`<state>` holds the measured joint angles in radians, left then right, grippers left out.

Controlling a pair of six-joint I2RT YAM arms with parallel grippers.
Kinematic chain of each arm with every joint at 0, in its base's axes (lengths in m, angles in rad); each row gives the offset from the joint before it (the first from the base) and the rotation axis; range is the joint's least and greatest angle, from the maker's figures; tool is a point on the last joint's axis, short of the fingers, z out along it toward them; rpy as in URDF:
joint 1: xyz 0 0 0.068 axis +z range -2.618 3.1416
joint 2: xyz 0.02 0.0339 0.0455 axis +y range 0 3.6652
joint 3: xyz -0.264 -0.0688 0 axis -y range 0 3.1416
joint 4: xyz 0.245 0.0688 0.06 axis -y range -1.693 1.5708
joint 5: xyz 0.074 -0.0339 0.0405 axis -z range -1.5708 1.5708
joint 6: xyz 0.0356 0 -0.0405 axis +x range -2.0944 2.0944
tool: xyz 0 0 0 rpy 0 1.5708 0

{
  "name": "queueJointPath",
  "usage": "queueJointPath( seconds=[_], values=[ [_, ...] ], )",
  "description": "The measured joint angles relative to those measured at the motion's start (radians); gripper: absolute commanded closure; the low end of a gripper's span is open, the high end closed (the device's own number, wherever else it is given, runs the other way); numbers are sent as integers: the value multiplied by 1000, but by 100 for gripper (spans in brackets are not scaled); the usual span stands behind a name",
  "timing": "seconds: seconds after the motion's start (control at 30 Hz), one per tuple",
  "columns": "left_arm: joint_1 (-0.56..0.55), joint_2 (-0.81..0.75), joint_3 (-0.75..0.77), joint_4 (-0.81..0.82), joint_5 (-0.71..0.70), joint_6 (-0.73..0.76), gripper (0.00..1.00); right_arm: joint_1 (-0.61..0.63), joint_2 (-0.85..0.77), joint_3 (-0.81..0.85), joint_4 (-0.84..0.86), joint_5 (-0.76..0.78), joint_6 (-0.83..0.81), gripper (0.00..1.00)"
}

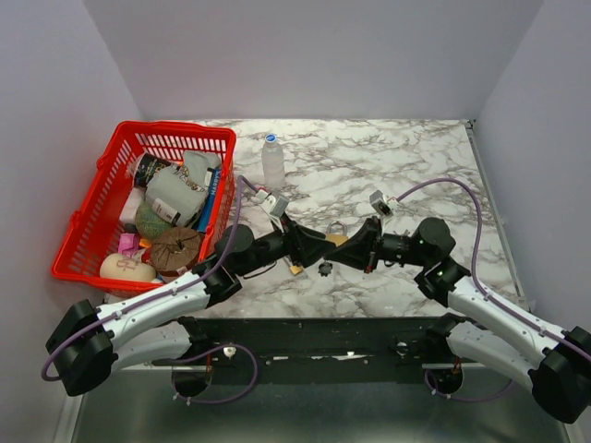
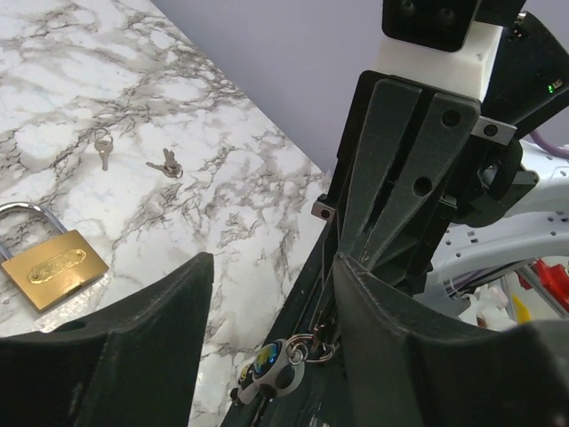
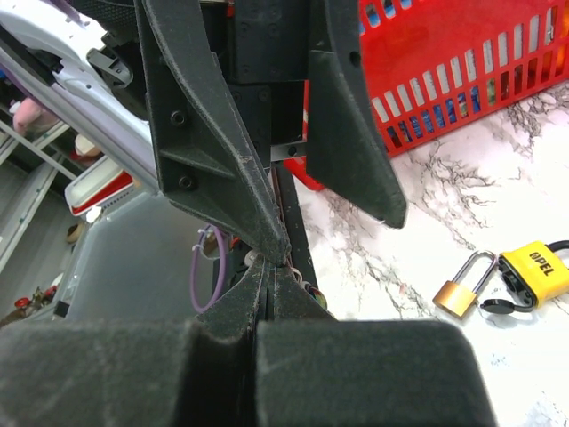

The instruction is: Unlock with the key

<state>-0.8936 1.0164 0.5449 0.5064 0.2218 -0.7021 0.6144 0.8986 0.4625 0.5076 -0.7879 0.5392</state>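
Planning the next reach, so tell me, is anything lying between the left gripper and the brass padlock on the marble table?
Nothing visible. The brass padlock lies on bare marble table well below the open left gripper; the two small loose keys lie farther off, out of the path.

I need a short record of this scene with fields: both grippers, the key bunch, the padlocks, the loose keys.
right gripper: shut; key bunch seems to hang from it
left gripper: open, straddling the right one's tips
padlocks: brass padlock and yellow padlock side by side on the table, unheld
loose keys: two, on the table
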Motion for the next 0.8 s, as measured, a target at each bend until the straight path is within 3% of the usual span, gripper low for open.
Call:
queueJointPath(
  seconds=[0.13, 0.2, 0.47, 0.8],
  values=[
    [-12, 1, 0, 24, 9, -4, 48, 0, -17, 0, -16, 16, 2, 99],
    [-14, 1, 0, 32, 15, -6, 38, 2, -27, 0, -26, 24, 2, 99],
    [-21, -19, -17, 58, 14, -33, 24, 2, -59, 0, -41, 59, 0, 99],
    [-32, -54, -43, 77, 18, -55, 40, 2, -59, 0, -41, 94, -1, 99]
  ],
)
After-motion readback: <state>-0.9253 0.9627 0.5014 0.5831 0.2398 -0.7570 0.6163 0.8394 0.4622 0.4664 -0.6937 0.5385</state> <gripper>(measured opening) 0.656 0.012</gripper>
